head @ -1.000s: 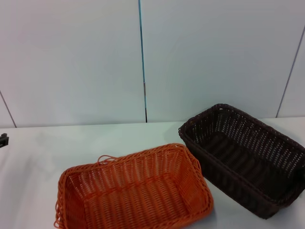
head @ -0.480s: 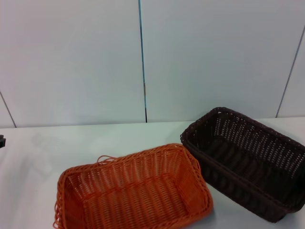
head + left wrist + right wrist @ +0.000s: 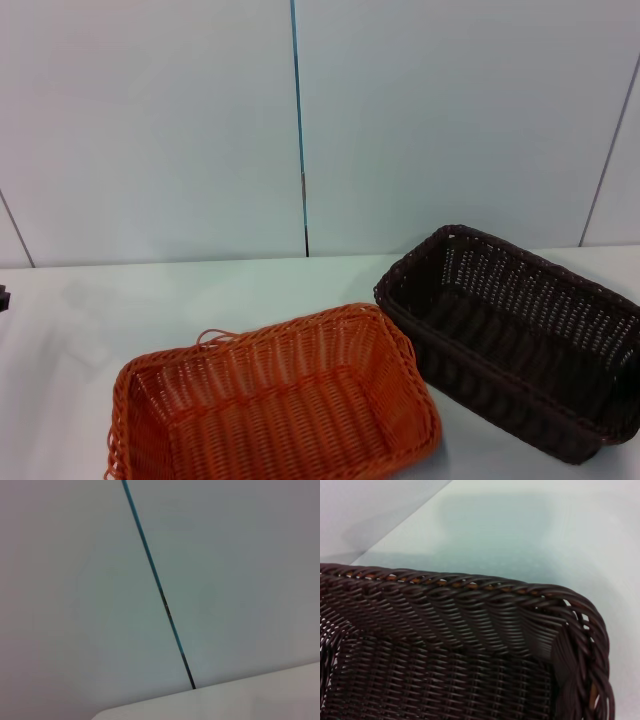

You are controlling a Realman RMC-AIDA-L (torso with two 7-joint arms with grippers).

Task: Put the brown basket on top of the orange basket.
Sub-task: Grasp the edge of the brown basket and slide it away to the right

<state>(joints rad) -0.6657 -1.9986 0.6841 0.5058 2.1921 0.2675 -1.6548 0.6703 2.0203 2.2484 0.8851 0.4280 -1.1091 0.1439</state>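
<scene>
The orange basket point(image 3: 280, 400) stands on the white table at the front centre-left in the head view, with a loose strand point(image 3: 214, 336) sticking out at its far rim. The brown basket point(image 3: 520, 340) is just to its right, nearly touching it, and runs off the right edge of the view. The right wrist view looks down at close range on a corner of the brown basket's braided rim point(image 3: 470, 587). The left gripper's dark tip just shows at the left edge of the head view. The left wrist view holds only wall and a table edge.
The white table point(image 3: 150, 300) runs back to a pale panelled wall with a dark vertical seam point(image 3: 298, 120).
The brown basket has shifted and tilted a little, its far corner now lower in the view. The orange basket has slid slightly left and toward the front.
</scene>
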